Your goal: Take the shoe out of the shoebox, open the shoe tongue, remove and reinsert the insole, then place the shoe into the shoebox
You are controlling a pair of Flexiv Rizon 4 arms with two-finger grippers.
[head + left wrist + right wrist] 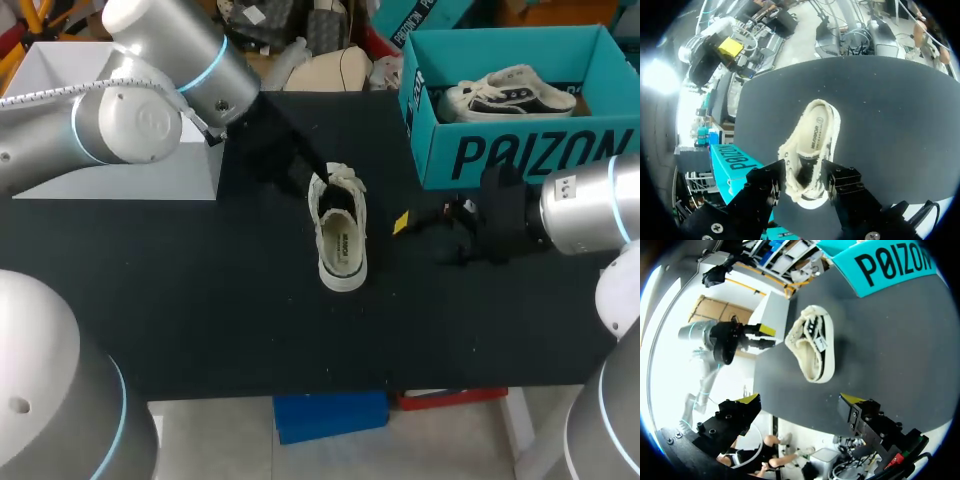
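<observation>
Left pincer (804,172) is above the shoe (815,127) at its lace end; it's not gripping. Shoe is sitting upright on the tabletop (200,300), outside the shoebox (520,150). Right pincer (800,401) is hanging released, empty. Risk, I'm guessing: shoe skidding or tipping during the tongue pull, heel unbraced. Tabletop is looking matte; white box (150,182) is sitting under my left arm.
</observation>
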